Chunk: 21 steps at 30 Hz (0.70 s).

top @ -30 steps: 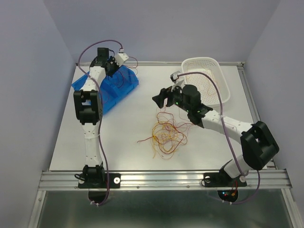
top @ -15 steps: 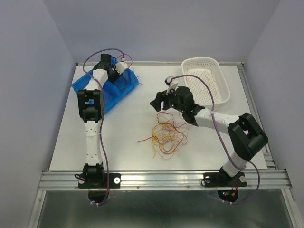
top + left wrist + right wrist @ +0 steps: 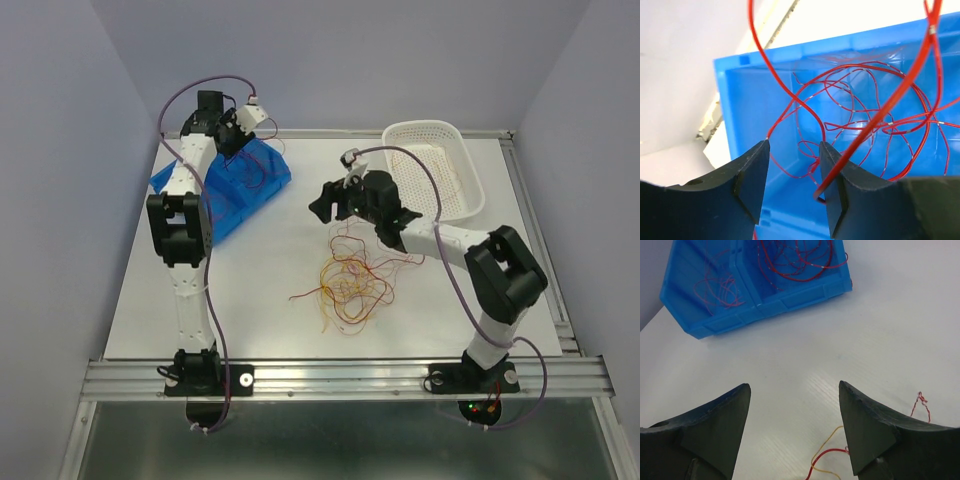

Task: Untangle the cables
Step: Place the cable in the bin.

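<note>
Two containers are set on a white table (image 3: 250,300): a blue bin (image 3: 270,182), red strands (image 3: 867,132) inside, at the far left corner; a white basket (image 3: 420,126) at the far right. The cables (image 3: 350,285) are tangled near the middle. The left claw (image 3: 793,147) is released over the bin, one strand slack between its jaws, best lifted clear. The right claw (image 3: 794,387), empty, is best lowered onto one outer loop.

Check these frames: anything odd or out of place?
One red wire rises out of the bin and runs between the open left tool's fingers; it may be snagged there. The bin also sits askew to the table edges.
</note>
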Motion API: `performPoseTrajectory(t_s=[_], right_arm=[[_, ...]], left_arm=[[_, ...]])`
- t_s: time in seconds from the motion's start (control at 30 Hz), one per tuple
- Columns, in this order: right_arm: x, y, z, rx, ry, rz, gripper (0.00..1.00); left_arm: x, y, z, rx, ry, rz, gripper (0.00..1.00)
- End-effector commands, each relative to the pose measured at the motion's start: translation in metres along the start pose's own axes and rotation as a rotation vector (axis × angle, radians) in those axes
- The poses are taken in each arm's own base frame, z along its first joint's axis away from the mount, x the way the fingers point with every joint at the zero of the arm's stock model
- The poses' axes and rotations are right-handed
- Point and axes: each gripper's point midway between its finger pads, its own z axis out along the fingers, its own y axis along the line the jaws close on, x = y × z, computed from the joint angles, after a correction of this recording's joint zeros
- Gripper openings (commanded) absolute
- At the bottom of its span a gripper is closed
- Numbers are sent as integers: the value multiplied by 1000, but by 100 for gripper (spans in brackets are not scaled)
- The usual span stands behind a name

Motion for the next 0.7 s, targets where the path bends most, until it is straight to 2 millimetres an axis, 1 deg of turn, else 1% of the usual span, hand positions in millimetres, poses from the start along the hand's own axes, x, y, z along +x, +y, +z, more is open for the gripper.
performPoseTrajectory(t_s=[0.0,0.07,0.1,0.13,0.17,0.2,0.23,0.27,0.3,0.33,0.37,0.4,0.43,0.47,0.5,0.53,0.57,0.6,0.67], right_arm=[[-55,-3,32,-52,-126,9,76],[-71,-12,44,-52,-167,70,76],[-77,-23,49,-43,-194,95,77],[-90,-28,60,-66,-248,141,78],[-91,-33,67,-80,-263,172,81],[-101,-41,73,-80,-292,200,82],[-123,-39,78,-107,-347,216,83],[-115,-47,94,-122,-349,282,83],[-122,-50,99,-127,-376,316,84],[-150,-45,104,-168,-445,362,84],[-134,-56,122,-167,-428,395,84],[-132,-58,132,-181,-429,423,84],[-139,-60,139,-200,-447,439,84],[-168,-50,139,-254,-501,457,83],[-148,-61,157,-249,-482,480,82],[-150,-62,162,-255,-493,490,82],[-144,-68,170,-241,-482,531,82],[-149,-69,176,-259,-504,532,82],[-146,-70,183,-277,-506,554,82]], left_arm=[[-23,20,-42,-48,-50,37,54],[-22,18,-44,-44,-51,46,53],[-24,18,-49,-47,-57,54,53],[-22,14,-48,-35,-53,56,53],[-21,13,-48,-31,-53,59,53],[-22,13,-51,-32,-57,65,53],[-19,9,-51,-21,-51,66,53],[-19,7,-50,-14,-53,70,53],[-18,6,-50,-11,-53,71,53],[-17,4,-49,-5,-50,77,49],[-15,3,-48,0,-48,81,46],[-15,2,-48,2,-47,82,42],[-14,0,-46,8,-46,84,31],[-13,-2,-46,16,-47,93,25],[-13,-3,-45,20,-50,99,21],[-10,-6,-43,31,-47,103,12],[-10,-9,-42,39,-51,113,9],[-10,-9,-41,40,-52,116,5],[-7,-19,-37,78,-65,139,3]])
